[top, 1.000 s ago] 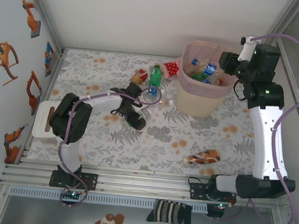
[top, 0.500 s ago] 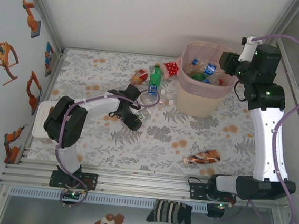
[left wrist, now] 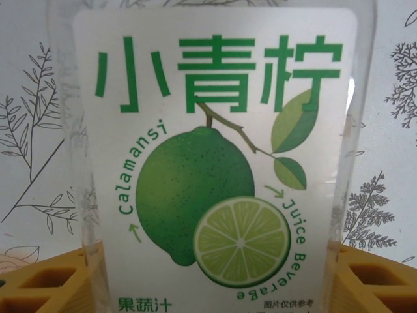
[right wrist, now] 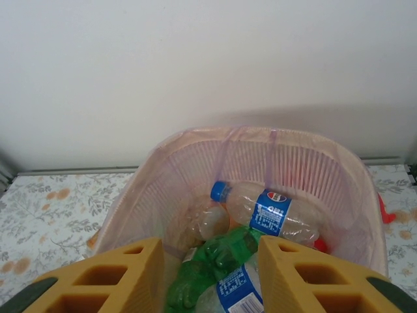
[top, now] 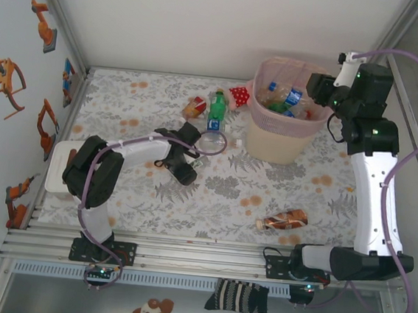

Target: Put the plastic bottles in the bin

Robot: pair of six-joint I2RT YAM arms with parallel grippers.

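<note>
Step in hand: left-arm pick. The left end effector (top: 191,162) straddles a thin clear-plastic calamansi juice bottle (left wrist: 208,163) with a glossy white label. It sits on the floral table (top: 126,97), left of the bin (top: 280,145). Yellow hollow-celled fingers (left wrist: 45,280) flank it; can't tell if clamped. Next move needs a firm pinch, a lift, then a carry over the pink mesh rim. The right end effector (right wrist: 208,261) hangs over the bin, spread, empty. A brown bottle (top: 283,220) is not yet binned.

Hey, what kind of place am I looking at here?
Probably a robotics lab test cell: two white-and-black robot arms bolted to an aluminium rail, white enclosure walls, and a floral-covered table with a pink mesh wastebasket.
</note>
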